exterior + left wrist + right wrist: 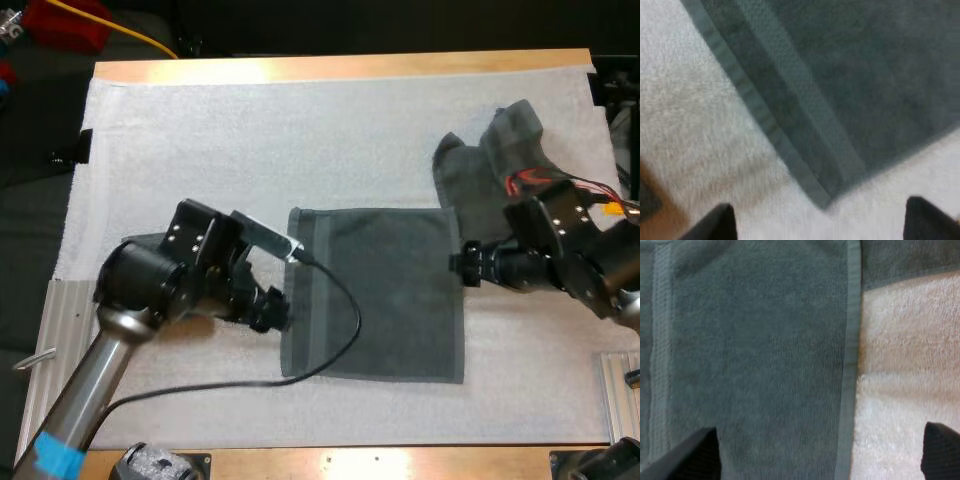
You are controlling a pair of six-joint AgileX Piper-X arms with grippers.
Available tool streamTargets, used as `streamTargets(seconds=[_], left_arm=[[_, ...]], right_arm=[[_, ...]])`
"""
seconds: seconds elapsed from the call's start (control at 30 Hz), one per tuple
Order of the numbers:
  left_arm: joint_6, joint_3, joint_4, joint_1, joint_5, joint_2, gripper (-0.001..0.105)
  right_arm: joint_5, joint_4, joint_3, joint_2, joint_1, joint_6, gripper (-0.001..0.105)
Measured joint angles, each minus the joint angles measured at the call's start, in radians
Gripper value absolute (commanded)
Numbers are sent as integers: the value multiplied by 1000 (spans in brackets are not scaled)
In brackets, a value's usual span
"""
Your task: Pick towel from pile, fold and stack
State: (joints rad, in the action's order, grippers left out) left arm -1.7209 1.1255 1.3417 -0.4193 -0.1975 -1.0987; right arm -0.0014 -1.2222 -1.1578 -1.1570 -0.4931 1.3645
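- The flat towel [380, 290] lies spread on the mat [200, 150], not yet folded; a crumpled towel [500, 160] sits far right.
- My left pincer [272, 310] and right pincer [462, 266] stand wide at its opposite edges, gripping nothing.
- I judge folding and stacking are ahead.

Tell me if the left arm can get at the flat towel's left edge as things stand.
Probably yes: the left gripper, open, hangs right at the left edge of the flat towel, with only bare mat between.
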Motion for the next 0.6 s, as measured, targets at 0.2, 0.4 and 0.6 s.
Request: streamTargets(seconds=[0.2,0.4,0.6], left_arm=[[-52,-133,53,0,-65,201,65],[-129,-201,71,0,-150,368,65],[-135,-201,123,0,-152,448,65]], right_arm=[[-8,-85,0,127,0,0,78],[-12,-172,0,244,0,2,78],[-62,-186,133,379,0,-41,78]])
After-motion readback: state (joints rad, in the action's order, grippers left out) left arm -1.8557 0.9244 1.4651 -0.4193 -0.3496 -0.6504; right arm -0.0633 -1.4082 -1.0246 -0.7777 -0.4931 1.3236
